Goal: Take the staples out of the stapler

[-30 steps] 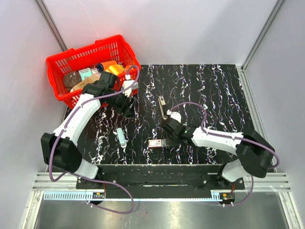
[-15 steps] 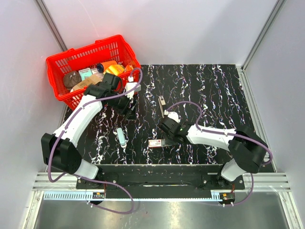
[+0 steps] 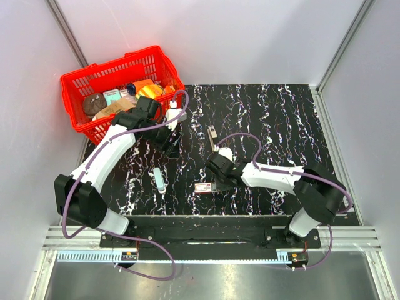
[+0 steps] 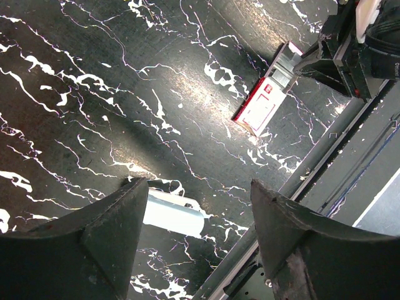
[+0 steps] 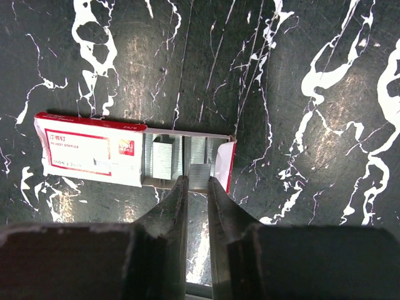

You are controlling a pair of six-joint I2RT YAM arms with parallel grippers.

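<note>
The stapler (image 3: 212, 132) lies on the black marbled table, beyond my right gripper and apart from both grippers. My right gripper (image 3: 217, 177) hangs over the open end of the small red-and-white staple box (image 3: 205, 187). In the right wrist view its gripper (image 5: 197, 179) is shut on a short silvery strip of staples (image 5: 199, 171) at the box's open tray (image 5: 181, 156), which holds more strips. My left gripper (image 3: 167, 139) is open and empty, raised near the basket. In the left wrist view it (image 4: 197, 187) stands above the table.
A red basket (image 3: 75, 84) full of items stands at the back left. A pale blue-white slim bar (image 3: 159, 179) lies at the front left, also in the left wrist view (image 4: 172, 215). That view also shows the staple box (image 4: 262, 106) and the table's front rail (image 4: 325, 156).
My right gripper has moved slightly left and closer to the open end of the staple box. My left gripper has shifted a little to the right near the basket.
</note>
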